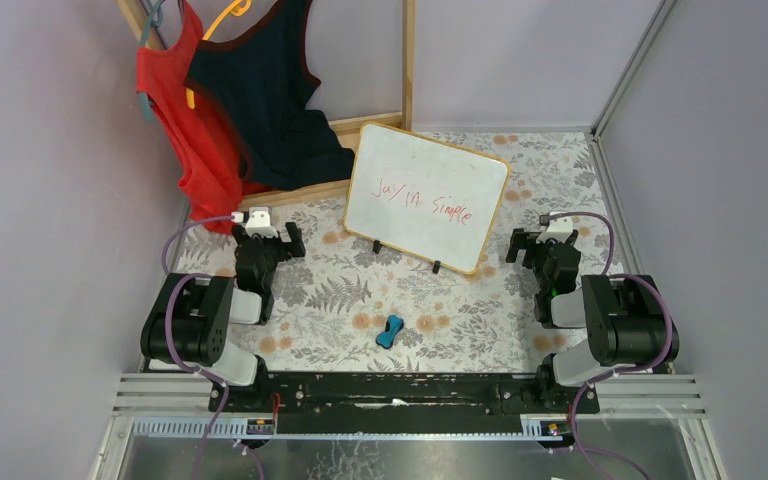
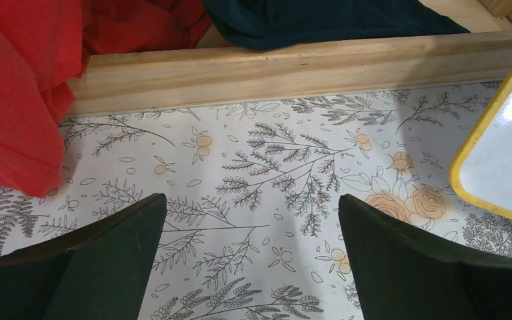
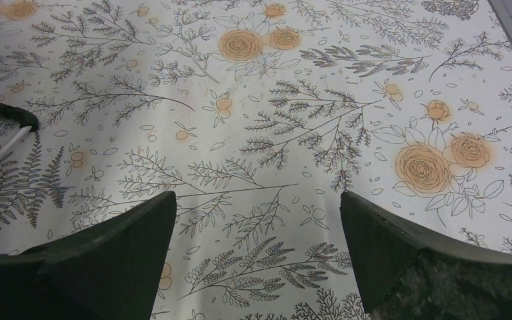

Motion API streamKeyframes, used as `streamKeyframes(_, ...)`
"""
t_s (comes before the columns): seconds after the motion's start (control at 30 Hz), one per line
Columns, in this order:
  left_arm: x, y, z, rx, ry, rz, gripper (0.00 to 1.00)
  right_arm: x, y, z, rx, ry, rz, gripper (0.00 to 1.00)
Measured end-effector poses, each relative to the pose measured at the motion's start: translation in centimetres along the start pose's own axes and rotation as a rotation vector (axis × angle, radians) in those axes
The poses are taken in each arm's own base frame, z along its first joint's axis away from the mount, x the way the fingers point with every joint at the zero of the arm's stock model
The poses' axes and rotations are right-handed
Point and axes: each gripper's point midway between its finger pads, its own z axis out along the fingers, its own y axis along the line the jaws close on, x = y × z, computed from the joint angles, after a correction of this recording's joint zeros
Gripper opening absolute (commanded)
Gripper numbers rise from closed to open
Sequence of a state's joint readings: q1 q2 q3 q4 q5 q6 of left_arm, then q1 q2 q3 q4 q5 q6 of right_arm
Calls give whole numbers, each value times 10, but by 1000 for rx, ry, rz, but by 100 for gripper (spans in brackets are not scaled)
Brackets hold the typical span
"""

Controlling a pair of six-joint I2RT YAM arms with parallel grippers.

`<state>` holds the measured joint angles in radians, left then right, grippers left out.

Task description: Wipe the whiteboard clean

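Floral-print table covering (image 1: pixel 340 290), grey walls on three sides.

- whiteboard (image 1: pixel 426 196): wooden-framed, at mid-table, leaning back on two small black feet (image 1: pixel 377 246); red handwriting (image 1: pixel 422 200) across its face, unerased.
- left gripper (image 1: pixel 268 240): left of the whiteboard, near its lower corner, not touching; jaws wide apart, nothing between.
- right gripper (image 1: pixel 531 249): right of the whiteboard, likewise clear of it; jaws apart, empty.
- blue object (image 1: pixel 391 330): small, bow-shaped, flat in front of the whiteboard, well apart.
- wooden rack (image 1: pixel 407 62): behind and left of the whiteboard, bearing red garment (image 1: pixel 182 120) and dark garment (image 1: pixel 275 100).
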<state>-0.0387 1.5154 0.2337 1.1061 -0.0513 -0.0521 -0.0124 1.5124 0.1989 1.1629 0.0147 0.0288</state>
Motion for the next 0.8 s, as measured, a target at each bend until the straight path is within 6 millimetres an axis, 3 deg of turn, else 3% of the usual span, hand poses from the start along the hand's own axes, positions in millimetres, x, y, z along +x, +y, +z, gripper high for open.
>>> streamKeyframes(0.43,0,1,0,-6,1,-1,97,0,0,0,0,0,0,99)
streamKeyframes(0.5,-1,4,1,-27,7,-3,78,0,0,0,0,0,0,99)
streamKeyframes(0.57,-10,4,3,-45,5,-10,50,0,0,0,0,0,0,99)
streamKeyframes(0.6,-19,4,4,-54,1,-11,32,0,0,0,0,0,-1,99)
streamKeyframes(0.7,-63,-12,12,-52,-29,-40,1,0,0,0,0,0,-2,99)
streamKeyframes(0.8,-122,-41,20,20,-48,-112,0,0,0,0,0,0,-2,99)
